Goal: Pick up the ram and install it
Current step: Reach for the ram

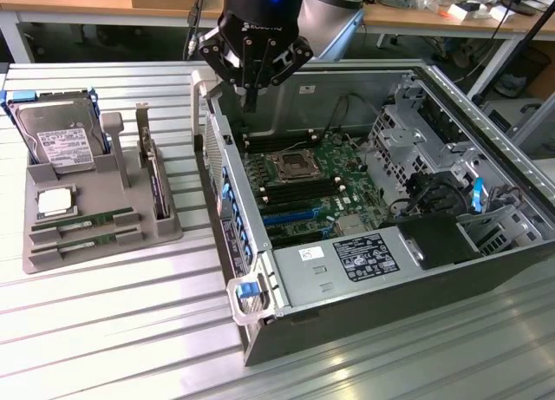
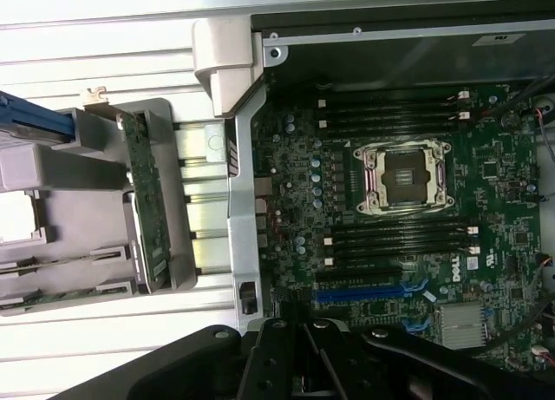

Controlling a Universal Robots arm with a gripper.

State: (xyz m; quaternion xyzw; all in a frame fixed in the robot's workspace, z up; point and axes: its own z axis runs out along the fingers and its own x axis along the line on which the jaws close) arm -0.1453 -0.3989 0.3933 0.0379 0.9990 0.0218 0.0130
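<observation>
Over the steel case's point(image 1: 416, 318) edge — black hand point(image 1: 251, 95) pinched together, empty | ram point(image 1: 84, 219) — thin green stick in grey tray point(image 1: 165, 228)

We see green ram sticks point(image 1: 82, 219), a grey tray point(image 1: 165, 231), a silver hard drive point(image 1: 61, 144) with a white label, a black gripper point(image 1: 251, 95), a dark green board point(image 1: 351, 196) carrying black slots point(image 1: 286, 189) and a blue slot point(image 1: 290, 216), and a table point(image 1: 104, 331) ribbed in pale metal stripes.

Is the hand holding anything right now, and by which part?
Nothing: the hand is shut and empty; the memory sticks lie in the tray.
</observation>
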